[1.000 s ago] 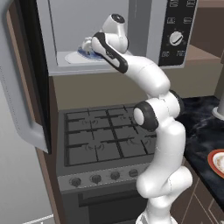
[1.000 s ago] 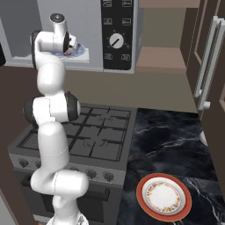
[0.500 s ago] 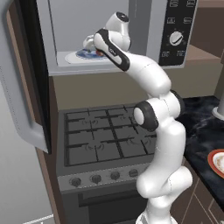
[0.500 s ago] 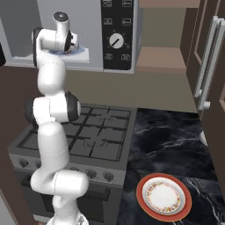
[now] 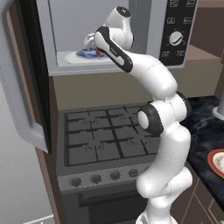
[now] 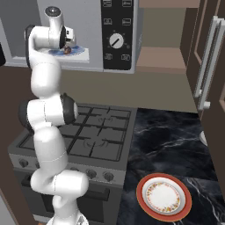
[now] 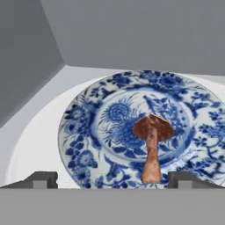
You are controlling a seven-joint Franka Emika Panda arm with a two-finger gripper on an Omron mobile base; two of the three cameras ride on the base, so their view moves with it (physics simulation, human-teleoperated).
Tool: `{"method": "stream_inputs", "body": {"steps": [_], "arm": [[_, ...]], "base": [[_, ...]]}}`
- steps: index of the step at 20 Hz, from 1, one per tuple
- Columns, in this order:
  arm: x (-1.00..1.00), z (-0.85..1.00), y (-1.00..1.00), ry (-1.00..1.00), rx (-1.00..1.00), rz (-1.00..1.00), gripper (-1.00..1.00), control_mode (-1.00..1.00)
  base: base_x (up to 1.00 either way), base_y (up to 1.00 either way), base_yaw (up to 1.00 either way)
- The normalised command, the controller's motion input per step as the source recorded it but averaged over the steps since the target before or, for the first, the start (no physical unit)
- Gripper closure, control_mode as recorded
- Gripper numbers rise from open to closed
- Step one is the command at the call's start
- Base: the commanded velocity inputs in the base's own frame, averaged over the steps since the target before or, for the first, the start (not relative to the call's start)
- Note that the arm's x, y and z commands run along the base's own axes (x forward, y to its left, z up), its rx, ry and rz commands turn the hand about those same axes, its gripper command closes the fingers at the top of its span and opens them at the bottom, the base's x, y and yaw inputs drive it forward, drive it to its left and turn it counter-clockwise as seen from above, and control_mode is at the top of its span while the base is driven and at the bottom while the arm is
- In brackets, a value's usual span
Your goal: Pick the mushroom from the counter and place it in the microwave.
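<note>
A grey gas hob with black grates sits below brown wall panelling (dark brown cabinets stand to the right).

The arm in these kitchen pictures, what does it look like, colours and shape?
The arm is glossy white, built of rounded, bulbous segments with dark grey to black bands and caps at the joints. Its end effector ends in two small, blocky dark grey fingertips. No cables are visible.

Arm raised high, fingers spread wide
</note>
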Motion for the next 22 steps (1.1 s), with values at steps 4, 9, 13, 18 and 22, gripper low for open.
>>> {"method": "stream_inputs", "body": {"steps": [4,9,13,18,22], "arm": [[-1.00,0.07,-0.08,-0.05,0.00,0.00,-1.00,-1.00],[-1.00,0.00,-0.31,-0.07,0.03,-0.04,-1.00,-1.00],[-1.00,-0.26,-0.48,-0.11,0.03,-0.05,-1.00,-1.00],[-1.00,-0.59,-0.49,-0.14,0.00,-0.06,-1.00,-1.00],[-1.00,-0.64,-0.36,-0.08,0.00,-0.07,-1.00,-1.00]], "base": [[0.00,0.00,0.00],[0.00,0.00,0.00],[0.00,0.00,0.00],[0.00,0.00,0.00],[0.00,0.00,0.00]]}}
